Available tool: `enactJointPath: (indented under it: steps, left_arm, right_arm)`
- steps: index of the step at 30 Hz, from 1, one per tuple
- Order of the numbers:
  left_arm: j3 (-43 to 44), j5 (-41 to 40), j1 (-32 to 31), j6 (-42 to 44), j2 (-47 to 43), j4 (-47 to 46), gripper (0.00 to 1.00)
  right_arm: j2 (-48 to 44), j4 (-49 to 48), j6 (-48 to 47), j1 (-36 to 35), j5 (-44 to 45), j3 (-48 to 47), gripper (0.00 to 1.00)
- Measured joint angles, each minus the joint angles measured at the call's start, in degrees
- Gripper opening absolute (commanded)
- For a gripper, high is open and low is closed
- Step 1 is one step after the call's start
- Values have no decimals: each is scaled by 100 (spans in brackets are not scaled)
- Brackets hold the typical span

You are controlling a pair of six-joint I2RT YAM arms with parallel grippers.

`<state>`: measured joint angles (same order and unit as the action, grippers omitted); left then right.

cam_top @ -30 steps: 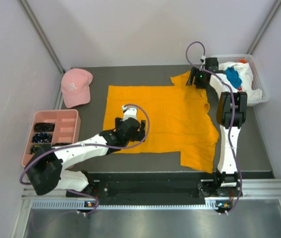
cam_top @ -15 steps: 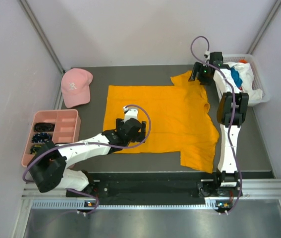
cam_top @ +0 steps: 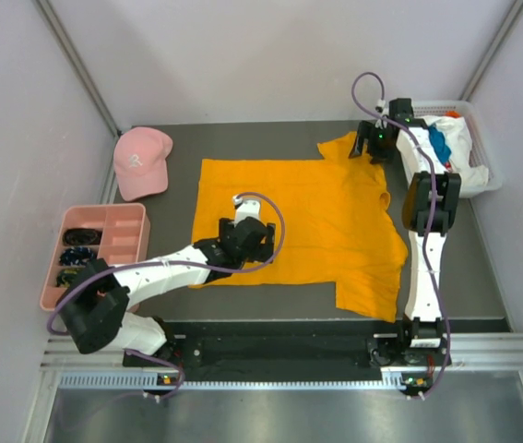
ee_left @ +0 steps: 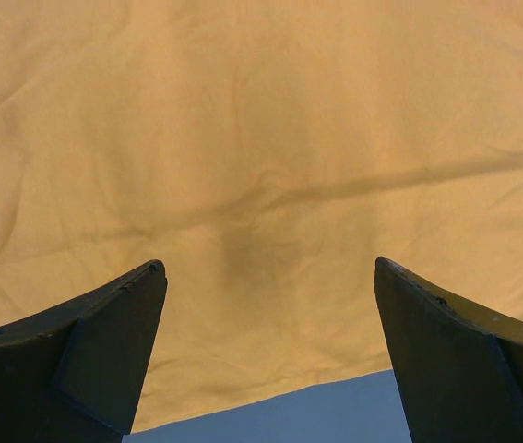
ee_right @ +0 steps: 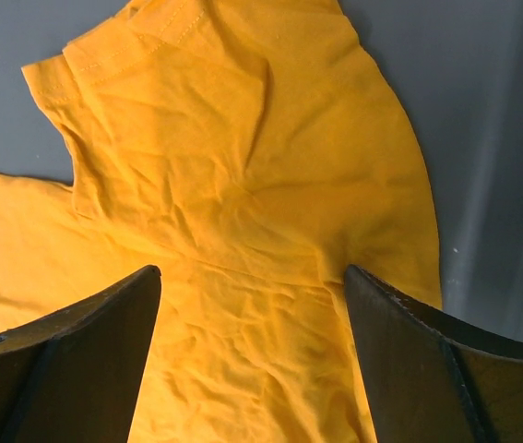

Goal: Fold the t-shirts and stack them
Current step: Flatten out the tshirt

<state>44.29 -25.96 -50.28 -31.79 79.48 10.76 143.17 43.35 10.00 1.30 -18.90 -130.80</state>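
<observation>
While the orange t-shirt (cam_top: 307, 221) lies flat on the table (cam_top: 178, 138), sleeves toward my right, my right gripper (ee_right: 252, 270) hangs wide open over the far sleeve (ee_right: 196, 120); my left gripper (ee_left: 268, 266), also wide, hovers above the near edge, probably not touching.

top external: we look down from high up, far back, whole table (cam_top: 261, 138) in.
left wrist: we're close over the orange t-shirt (ee_left: 261, 138) past the jaws.
right wrist: same shirt, its sleeve (ee_right: 243, 120) beyond the jaws.
</observation>
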Motion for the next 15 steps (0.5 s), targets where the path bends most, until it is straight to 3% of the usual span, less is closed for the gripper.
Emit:
enactJointPath:
  steps: [10,15]
  left_arm:
    - [28,-2,0,0,9,4,99]
    - [28,-2,0,2,9,4,99]
  right_arm:
    - [114,459,-146,31,144,-131,75]
    - [129,503,-175,87,258,-131,57]
